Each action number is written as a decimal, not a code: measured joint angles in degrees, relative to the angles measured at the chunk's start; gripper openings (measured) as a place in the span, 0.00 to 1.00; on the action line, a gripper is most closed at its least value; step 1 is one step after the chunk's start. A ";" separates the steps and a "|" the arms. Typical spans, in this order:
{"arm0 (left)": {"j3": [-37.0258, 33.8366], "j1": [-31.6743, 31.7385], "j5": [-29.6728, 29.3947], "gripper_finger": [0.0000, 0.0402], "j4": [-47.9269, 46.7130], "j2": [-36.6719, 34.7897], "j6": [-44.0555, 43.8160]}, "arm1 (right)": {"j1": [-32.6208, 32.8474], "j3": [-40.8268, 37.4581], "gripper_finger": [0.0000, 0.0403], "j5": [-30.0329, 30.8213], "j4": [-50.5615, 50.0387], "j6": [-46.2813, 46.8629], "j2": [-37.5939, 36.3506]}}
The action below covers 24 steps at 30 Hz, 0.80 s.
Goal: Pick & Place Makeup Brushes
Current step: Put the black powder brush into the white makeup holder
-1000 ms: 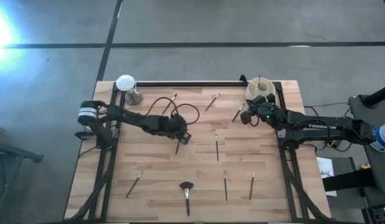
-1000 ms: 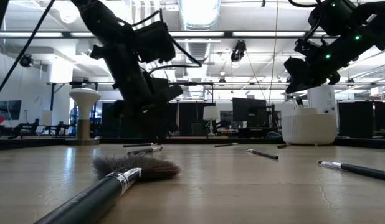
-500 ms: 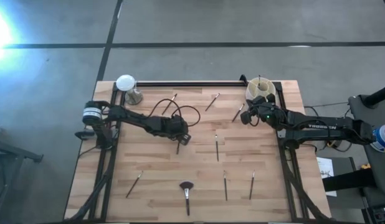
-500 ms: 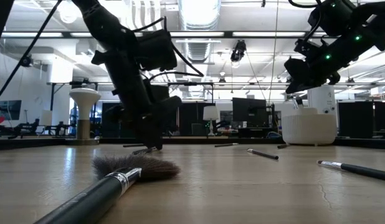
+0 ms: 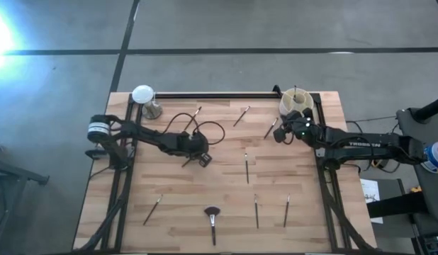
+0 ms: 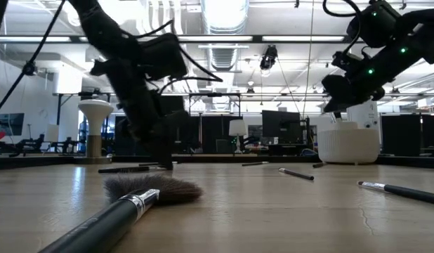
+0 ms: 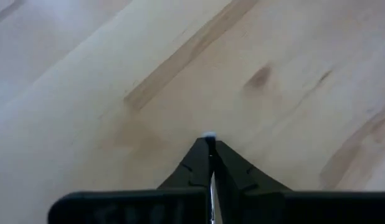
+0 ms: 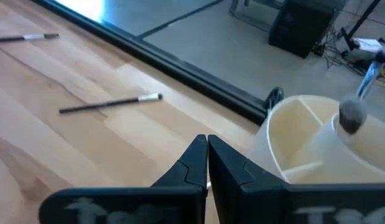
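The left gripper [image 5: 202, 157] is down at the table [image 5: 311, 205], its fingers pinched together on a brush [image 5: 186, 161]. In its wrist view a thin silvery line runs between the closed tips and a pale end pokes out just past them. The grip sits near one end, so the rest of the brush trails off to the side of the hand, low over the wood. In the low view I cannot tell whether it has cleared the surface. Such a thin thing needs a full pinch, which is probably why the jaws stand so narrow.

The right gripper [image 5: 290, 132] hangs above the table just beside the cup [image 5: 295, 104], fingers pressed shut. Whether anything is nipped between them I cannot tell. It looks parked there because the cup is where brushes are meant to go (a judgement, not something seen).

The cup is white with inner dividers. Two standing brushes, one with a rounded head and one with a small dark head, lean on the side away from the right gripper, and the nearer compartments look empty.

The other brushes [image 5: 246, 167] lie scattered flat: several between the two hands, and more, with the fluffy brush [image 5: 212, 213], well apart from both along the near edge.
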 joint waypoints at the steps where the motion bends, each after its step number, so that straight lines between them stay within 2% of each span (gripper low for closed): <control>1: -1.61 0.18 -0.26 0.01 1.95 -1.33 0.35 | 0.01 0.40 0.02 -0.01 0.50 -0.74 -0.08; 4: -7.10 1.03 -0.96 0.00 12.62 -5.59 2.47 | 0.08 1.90 0.02 -0.05 0.90 -2.71 -0.09; 8: -16.81 2.26 1.89 0.00 36.48 -9.04 6.95 | 0.09 2.98 0.02 -0.84 1.29 -3.08 -0.07; 12: -24.40 3.98 6.94 0.01 64.29 -9.07 10.89 | 0.18 0.86 0.02 -8.74 8.04 -0.57 1.05; 14: -26.12 4.95 8.84 0.01 72.67 -8.20 13.02 | 0.60 -1.42 0.02 -14.62 16.88 -0.03 3.04; 16: -26.29 5.71 10.46 0.01 76.81 -7.74 15.23 | 1.07 -3.75 0.02 -20.56 27.50 0.24 6.04; 19: -24.33 6.75 13.43 0.01 78.17 -7.31 17.98 | 1.52 -5.87 0.02 -27.71 42.58 2.72 12.30; 22: -22.11 7.49 16.99 0.00 77.87 -6.73 20.14 | 2.26 -6.05 0.02 -30.08 52.36 4.86 19.33; 24: -21.05 7.88 18.63 0.00 77.95 -6.71 21.29 | 2.95 -4.80 0.02 -30.27 54.71 5.80 23.93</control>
